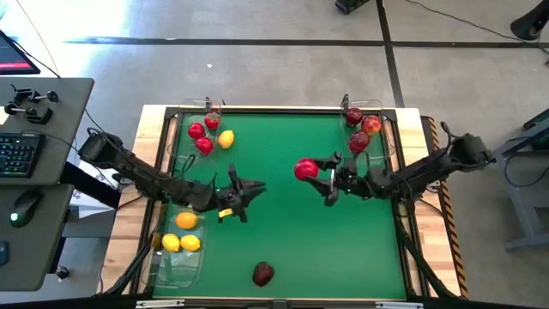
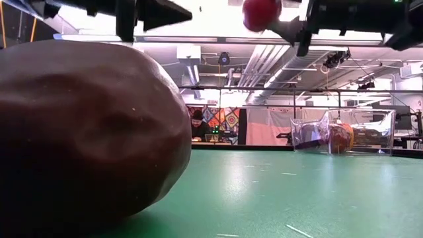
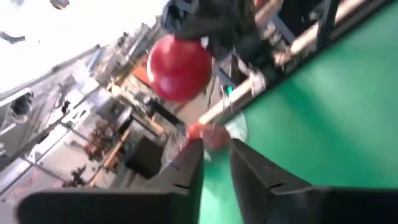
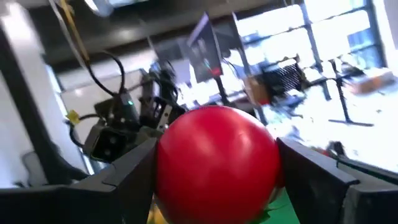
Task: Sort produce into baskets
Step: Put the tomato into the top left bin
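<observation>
My right gripper [image 1: 316,174] is over the middle of the green table, shut on a bright red round fruit [image 1: 305,170]. The fruit also shows in the left wrist view [image 3: 180,67] and at the top of the low view [image 2: 261,13]. My left gripper [image 1: 256,187] hovers left of centre and points toward it. Its fingers [image 3: 193,171] stand a little apart with nothing between them. A dark brown avocado [image 1: 263,274] rests on the table near the front edge. Small red fruits [image 1: 199,137] and a lemon [image 1: 226,139] lie by the far-left basket [image 1: 183,129]. My right gripper pinches the red fruit's two opposite sides [image 4: 166,171] between its two fingers [image 4: 311,180]. The fingers come at it roughly level, from the table's right side. The fruit is lifted clear of the table.
The near-left basket [image 1: 171,268] holds lemons [image 1: 180,242]. The far-right basket [image 1: 388,129] holds apples [image 1: 364,129] and shows again in the low view [image 2: 344,132]. The dark avocado [image 2: 86,132] fills the low view's left. Bare green surface lies between the arms and toward the front right.
</observation>
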